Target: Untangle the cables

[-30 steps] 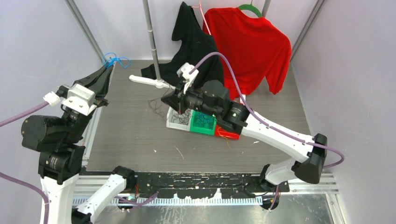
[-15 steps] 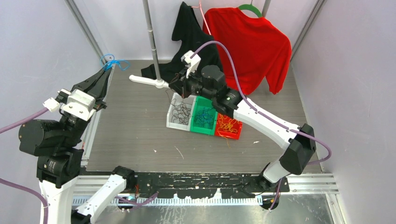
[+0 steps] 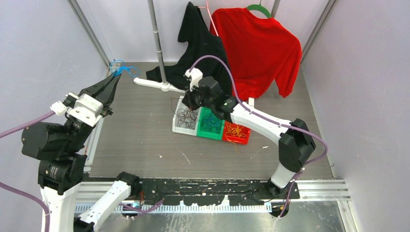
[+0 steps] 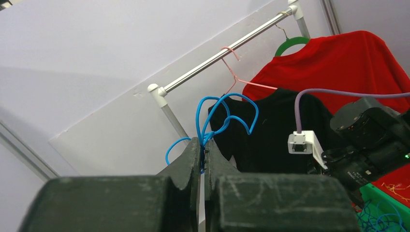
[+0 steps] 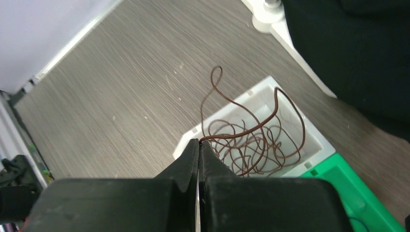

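Note:
My left gripper (image 3: 115, 76) is raised at the table's far left, shut on a looped blue cable (image 3: 122, 67); the left wrist view shows the blue cable (image 4: 225, 116) pinched at the fingertips (image 4: 202, 145). My right gripper (image 3: 185, 102) hovers over the white bin (image 3: 179, 126), shut on one end of a dark brown cable (image 5: 251, 128) whose loops hang above the brown wires in the white bin (image 5: 321, 145). The green bin (image 3: 212, 133) holds blue cables and the red bin (image 3: 238, 137) holds yellow-orange cables.
A clothes rack base (image 3: 153, 84) and pole (image 3: 155, 34) stand at the back. A black garment (image 3: 198, 43) and a red sweater (image 3: 261, 46) hang behind the bins. Small wire scraps (image 3: 185, 157) lie on the wooden tabletop.
My right gripper has come down toward the bins and swung back-left over the white bin, holding a brown cable. My left gripper has stayed nearly in place with the blue cable.

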Controlling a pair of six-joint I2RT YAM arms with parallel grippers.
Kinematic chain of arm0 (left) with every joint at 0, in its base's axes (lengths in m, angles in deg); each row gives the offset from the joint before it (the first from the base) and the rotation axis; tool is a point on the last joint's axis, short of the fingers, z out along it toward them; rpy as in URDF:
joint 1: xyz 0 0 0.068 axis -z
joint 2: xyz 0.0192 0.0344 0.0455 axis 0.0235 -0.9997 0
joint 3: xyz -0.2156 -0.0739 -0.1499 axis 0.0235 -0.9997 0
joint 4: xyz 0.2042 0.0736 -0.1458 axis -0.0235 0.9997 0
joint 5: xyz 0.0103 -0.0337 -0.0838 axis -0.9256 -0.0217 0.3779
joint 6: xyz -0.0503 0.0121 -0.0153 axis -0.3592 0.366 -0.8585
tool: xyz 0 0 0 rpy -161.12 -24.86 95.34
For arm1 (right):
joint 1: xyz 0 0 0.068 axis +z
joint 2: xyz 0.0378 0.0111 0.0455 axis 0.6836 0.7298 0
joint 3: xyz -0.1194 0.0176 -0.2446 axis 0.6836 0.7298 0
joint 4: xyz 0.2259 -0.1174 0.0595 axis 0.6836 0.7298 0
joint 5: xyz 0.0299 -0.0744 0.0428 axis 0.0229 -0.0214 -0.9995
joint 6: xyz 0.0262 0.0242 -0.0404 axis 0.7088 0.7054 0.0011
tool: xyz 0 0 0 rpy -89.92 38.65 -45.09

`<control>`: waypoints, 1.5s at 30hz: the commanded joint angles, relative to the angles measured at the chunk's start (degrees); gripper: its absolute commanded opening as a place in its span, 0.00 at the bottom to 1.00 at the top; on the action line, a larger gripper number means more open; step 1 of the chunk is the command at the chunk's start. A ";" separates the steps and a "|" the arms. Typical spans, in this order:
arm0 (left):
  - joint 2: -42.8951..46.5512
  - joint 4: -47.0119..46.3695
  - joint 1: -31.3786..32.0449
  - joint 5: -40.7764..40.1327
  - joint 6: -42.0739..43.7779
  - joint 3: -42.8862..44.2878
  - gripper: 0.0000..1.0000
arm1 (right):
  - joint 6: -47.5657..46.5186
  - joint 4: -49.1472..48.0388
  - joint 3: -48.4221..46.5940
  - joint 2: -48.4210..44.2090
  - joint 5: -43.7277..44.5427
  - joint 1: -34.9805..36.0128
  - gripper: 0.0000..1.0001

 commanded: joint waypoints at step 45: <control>-7.31 22.09 -0.16 3.76 -16.03 -4.28 0.00 | -6.72 18.99 -24.85 23.14 0.18 -3.49 0.59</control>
